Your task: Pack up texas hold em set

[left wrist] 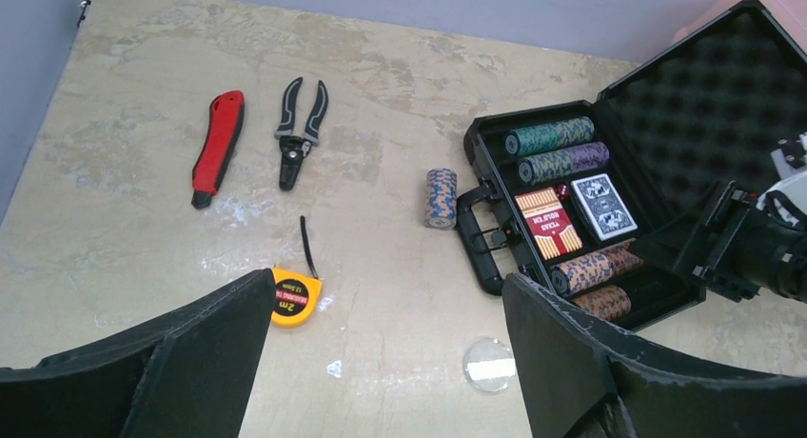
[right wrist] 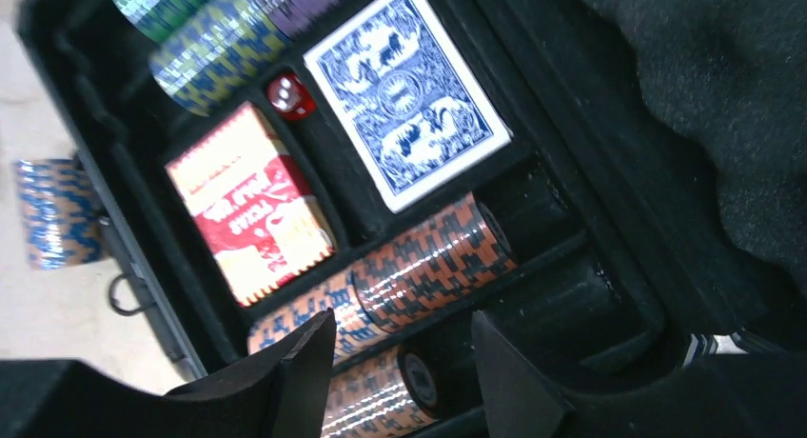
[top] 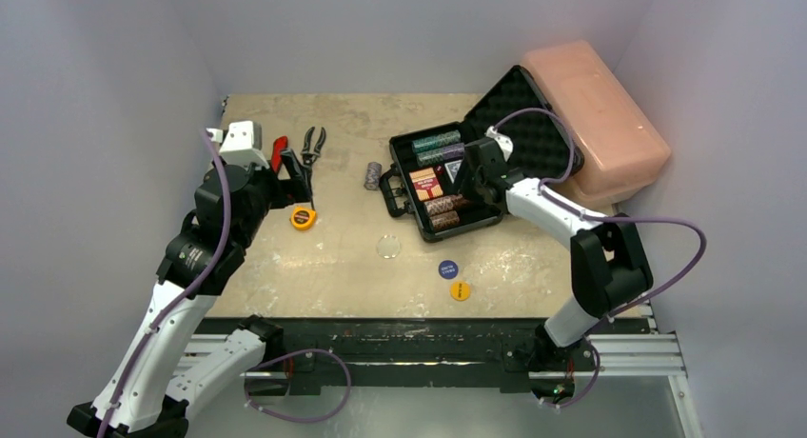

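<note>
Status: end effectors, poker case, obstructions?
Left end effector open; right end effector open over case. Case open; chip stack, blue button, yellow button, clear disc outside. Right arm blocks lid.

A yellow tape measure (left wrist: 294, 296) lies flat on the beige, scuffed worktop (left wrist: 124, 209), its black strap (left wrist: 306, 243) trailing toward the far side. Beyond it lie black-handled pliers (left wrist: 297, 133), with a red utility knife (left wrist: 218, 146) just to their left. Well to the tape measure's right, at the far corner, stands a pink plastic box (top: 595, 114).
</note>
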`<state>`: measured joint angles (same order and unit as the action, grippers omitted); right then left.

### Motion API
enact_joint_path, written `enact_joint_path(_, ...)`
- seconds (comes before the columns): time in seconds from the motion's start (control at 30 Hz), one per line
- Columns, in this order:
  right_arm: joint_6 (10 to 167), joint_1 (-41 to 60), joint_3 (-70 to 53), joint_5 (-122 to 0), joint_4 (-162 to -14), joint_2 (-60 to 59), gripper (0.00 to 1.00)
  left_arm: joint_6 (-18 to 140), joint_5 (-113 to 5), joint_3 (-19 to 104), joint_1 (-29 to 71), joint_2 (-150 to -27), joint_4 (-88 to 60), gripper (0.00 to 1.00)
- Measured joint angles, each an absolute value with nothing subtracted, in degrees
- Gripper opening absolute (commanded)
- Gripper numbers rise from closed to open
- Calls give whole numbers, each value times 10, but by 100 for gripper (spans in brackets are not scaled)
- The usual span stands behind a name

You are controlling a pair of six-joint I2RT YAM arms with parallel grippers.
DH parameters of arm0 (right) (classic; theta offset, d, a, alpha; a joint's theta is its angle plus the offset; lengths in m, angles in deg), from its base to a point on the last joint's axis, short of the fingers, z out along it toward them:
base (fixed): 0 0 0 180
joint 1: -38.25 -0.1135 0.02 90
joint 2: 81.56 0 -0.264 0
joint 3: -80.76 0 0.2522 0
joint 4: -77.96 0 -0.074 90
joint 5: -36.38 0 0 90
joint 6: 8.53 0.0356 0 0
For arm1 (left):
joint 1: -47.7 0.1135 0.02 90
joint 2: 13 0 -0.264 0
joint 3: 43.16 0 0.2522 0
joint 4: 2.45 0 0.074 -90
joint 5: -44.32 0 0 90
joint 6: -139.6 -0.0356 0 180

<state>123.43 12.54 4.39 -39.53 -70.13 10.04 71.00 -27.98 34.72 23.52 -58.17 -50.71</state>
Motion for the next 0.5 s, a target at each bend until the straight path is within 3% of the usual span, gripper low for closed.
enact_joint_path(0.07, 1210, 124, 46, -391, -698, 112, 37, 710, -285, 347, 235, -582, -507, 89)
enact_joint_path(0.13, 1191, 122, 48, -387, -693, 120, 31, 710, -289, 347, 235, -583, -507, 89)
enact_joint_path(0.5, 1130, 121, 79, -367, -688, 130, 14, 710, -305, 347, 235, -589, -507, 88)
